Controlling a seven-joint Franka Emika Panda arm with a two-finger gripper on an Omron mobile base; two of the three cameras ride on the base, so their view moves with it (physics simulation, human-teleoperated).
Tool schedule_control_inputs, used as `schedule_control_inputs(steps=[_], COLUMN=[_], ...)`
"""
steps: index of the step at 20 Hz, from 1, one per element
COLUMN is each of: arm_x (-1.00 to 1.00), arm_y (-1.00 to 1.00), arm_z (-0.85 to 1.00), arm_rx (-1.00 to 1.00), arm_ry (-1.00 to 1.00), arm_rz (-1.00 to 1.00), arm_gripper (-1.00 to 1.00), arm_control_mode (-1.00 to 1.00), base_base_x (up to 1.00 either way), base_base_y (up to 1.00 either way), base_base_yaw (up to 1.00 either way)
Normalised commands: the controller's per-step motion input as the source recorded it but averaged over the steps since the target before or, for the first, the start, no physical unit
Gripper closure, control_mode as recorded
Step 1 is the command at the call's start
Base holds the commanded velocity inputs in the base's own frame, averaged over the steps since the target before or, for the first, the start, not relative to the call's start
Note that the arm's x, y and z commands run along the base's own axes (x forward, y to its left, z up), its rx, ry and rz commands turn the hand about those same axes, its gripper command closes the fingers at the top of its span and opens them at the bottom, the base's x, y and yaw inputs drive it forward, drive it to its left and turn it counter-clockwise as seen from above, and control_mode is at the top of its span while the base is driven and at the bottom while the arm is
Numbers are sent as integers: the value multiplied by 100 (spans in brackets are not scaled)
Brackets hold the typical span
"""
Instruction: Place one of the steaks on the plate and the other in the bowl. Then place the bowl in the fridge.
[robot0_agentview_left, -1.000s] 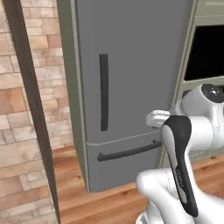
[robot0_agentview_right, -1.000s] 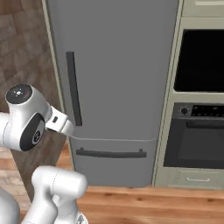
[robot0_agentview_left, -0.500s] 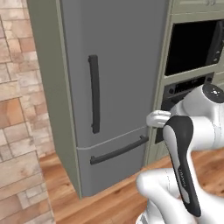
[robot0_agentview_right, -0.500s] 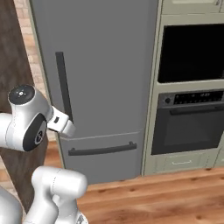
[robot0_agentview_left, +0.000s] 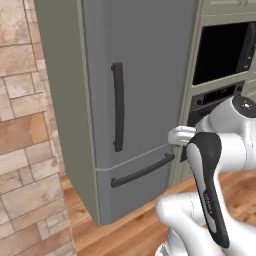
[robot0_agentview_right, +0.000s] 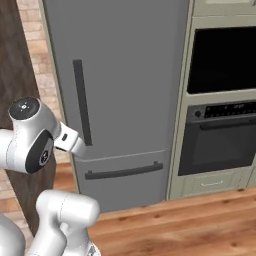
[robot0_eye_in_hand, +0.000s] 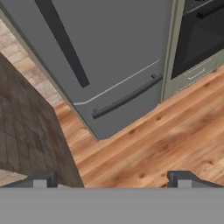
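As the base swings right, the fridge slides left in both base views; its doors stay closed. The gripper hangs spread and empty, so no bowl is being delivered.

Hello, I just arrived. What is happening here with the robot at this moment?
The robot arm stands in front of the tall grey fridge, whose door and lower drawer are both closed. Its gripper is open and empty, pointing down toward the wooden floor near the fridge's base. To the right of the fridge is a built-in wall oven. No steak, plate or bowl can be seen, and nothing is being handled.
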Motion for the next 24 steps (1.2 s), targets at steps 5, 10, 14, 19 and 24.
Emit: schedule_control_inputs(steps=[5, 10, 14, 19, 24], arm_x=[0, 0, 0, 0, 0], arm_y=[0, 0, 0, 0, 0], arm_z=[0, 0, 0, 0, 0], arm_rx=[0, 0, 0, 0, 0], arm_ry=[0, 0, 0, 0, 0], arm_rz=[0, 0, 0, 0, 0], arm_gripper=[-100, -100, -100, -100, -100], arm_control_mode=[100, 100, 100, 100, 100], base_base_x=[30, 6, 0, 0, 0], base_base_y=[25, 5, 24, 43, 47], base_base_yaw=[-8, -11, -14, -11, -5])
